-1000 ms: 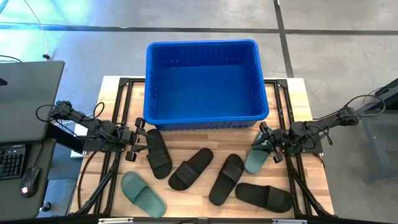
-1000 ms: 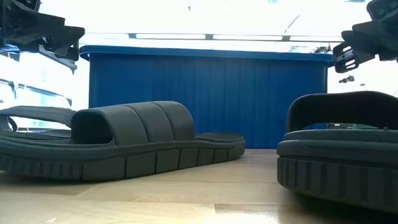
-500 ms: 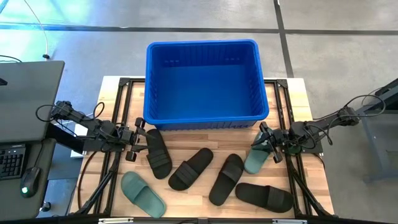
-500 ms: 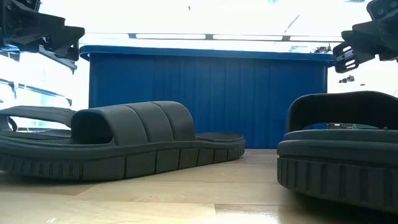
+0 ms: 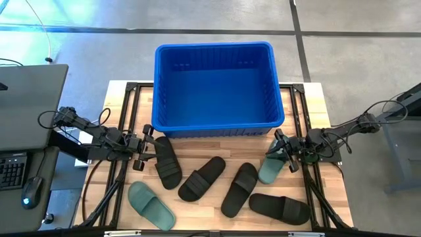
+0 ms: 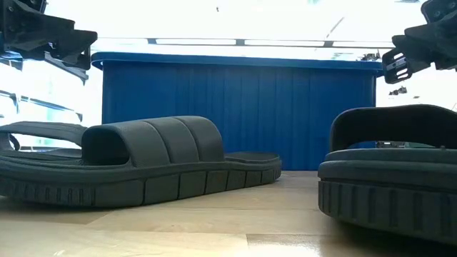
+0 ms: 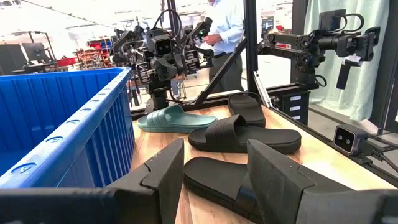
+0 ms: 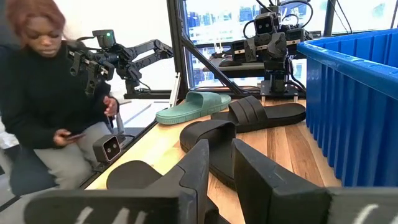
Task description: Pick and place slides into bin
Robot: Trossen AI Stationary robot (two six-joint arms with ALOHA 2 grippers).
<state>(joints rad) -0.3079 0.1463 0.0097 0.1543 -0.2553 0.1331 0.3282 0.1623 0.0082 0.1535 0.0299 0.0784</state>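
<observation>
The blue bin (image 5: 214,85) stands at the table's far middle. Four black slides (image 5: 168,161) (image 5: 202,178) (image 5: 240,189) (image 5: 279,207) and two green slides (image 5: 150,205) (image 5: 271,168) lie sole-down on the wood in front of it. My left gripper (image 5: 148,146) is open, above the table beside the far end of the leftmost black slide (image 7: 217,177). My right gripper (image 5: 275,151) is nearly closed, over the far end of the right green slide (image 7: 174,118). In the low view both grippers (image 6: 71,46) (image 6: 400,61) hang clear above the slides.
The bin's near wall (image 6: 239,114) rises just behind both grippers. A desk with a keyboard and mouse (image 5: 29,191) stands left of the table. A person (image 8: 43,93) sits beyond the table's near edge. Another person (image 7: 227,25) stands in the room behind.
</observation>
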